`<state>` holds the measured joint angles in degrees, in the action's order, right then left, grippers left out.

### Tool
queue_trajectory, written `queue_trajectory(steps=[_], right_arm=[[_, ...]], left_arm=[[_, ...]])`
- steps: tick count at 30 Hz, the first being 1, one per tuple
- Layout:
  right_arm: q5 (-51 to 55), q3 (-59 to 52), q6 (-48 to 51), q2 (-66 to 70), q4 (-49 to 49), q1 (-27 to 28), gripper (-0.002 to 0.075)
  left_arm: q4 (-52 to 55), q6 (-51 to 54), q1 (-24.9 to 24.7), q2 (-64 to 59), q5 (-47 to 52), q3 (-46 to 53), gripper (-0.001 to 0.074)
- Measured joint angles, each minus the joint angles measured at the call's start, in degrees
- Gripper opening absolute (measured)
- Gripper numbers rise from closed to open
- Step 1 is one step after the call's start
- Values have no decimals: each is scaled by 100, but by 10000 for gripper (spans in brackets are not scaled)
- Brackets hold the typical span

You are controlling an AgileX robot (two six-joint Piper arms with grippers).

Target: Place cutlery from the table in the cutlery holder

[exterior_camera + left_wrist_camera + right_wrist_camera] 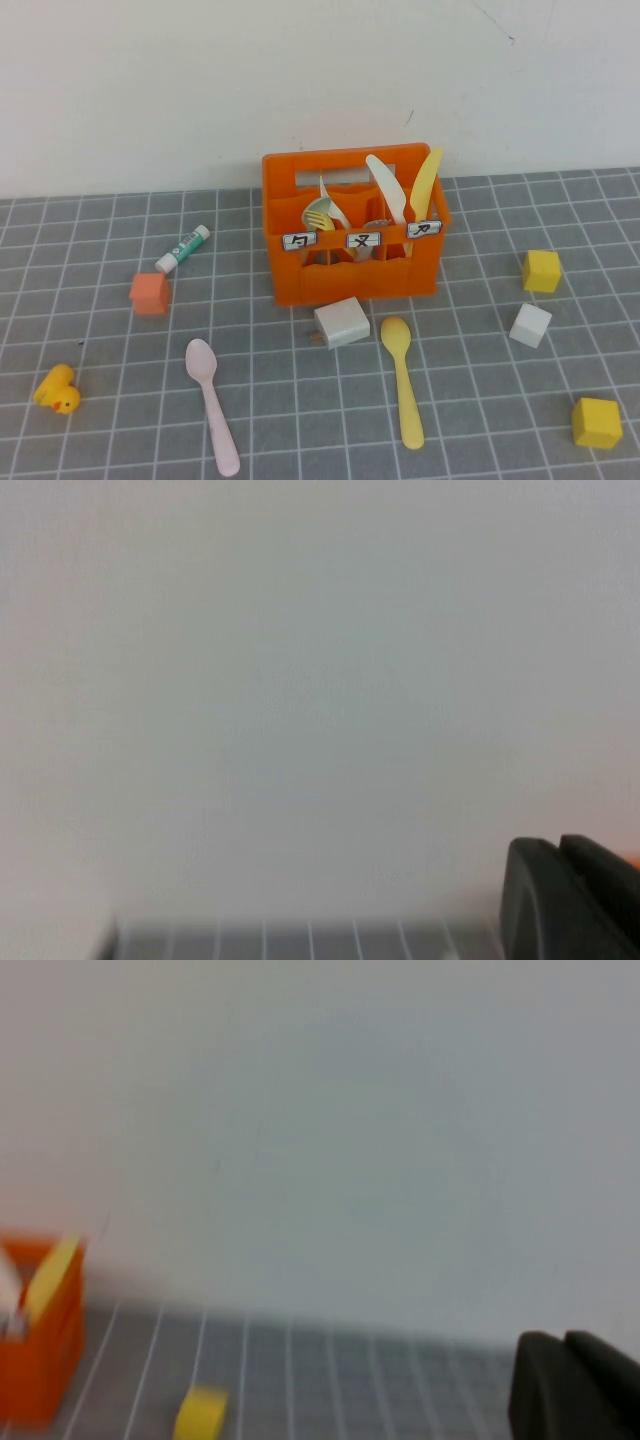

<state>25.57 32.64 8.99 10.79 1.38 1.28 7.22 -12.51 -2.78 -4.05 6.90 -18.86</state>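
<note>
The pale pink spoon (212,405) lies on the grey tiled table (100,440) at the front left of the orange crate (285,280). The yellow spoon (403,385) lies at the crate's front right, bowl toward the crate. The crate holds a white knife (388,187), a yellow knife (425,185) and other cutlery. Neither arm shows in the high view. My left gripper (562,852) is shut and empty, facing the white wall. My right gripper (566,1345) is shut and empty, raised to the right of the crate (40,1360).
A white plug adapter sits against the crate's front, between the spoons. An orange cube (150,293), a green and white tube (183,248) and a yellow duck (58,390) are on the left. A white cube (530,325) and two yellow cubes (541,270) (596,422) are on the right.
</note>
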Motion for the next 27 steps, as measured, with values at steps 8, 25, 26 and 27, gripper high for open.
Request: queue_trajectory(steps=[8,25,26,27], right_arm=[[1780,238,2805,1929,-2040,0,-1],[1522,7,5574,4519,-3860,-27,-1],[1479,7,5629,4586,-3887,-74,-1],[1446,7,5686,4643,-3916,-136,-1]], left_arm=[[-1464,200,0,-1296,1387,0,-1],[-4576,2887,0,-4865,2337,-768,-1],[-4614,2898,0,-5150,2337,-907,-1],[-4643,2898,0,-5334,2337,-1003,-1]])
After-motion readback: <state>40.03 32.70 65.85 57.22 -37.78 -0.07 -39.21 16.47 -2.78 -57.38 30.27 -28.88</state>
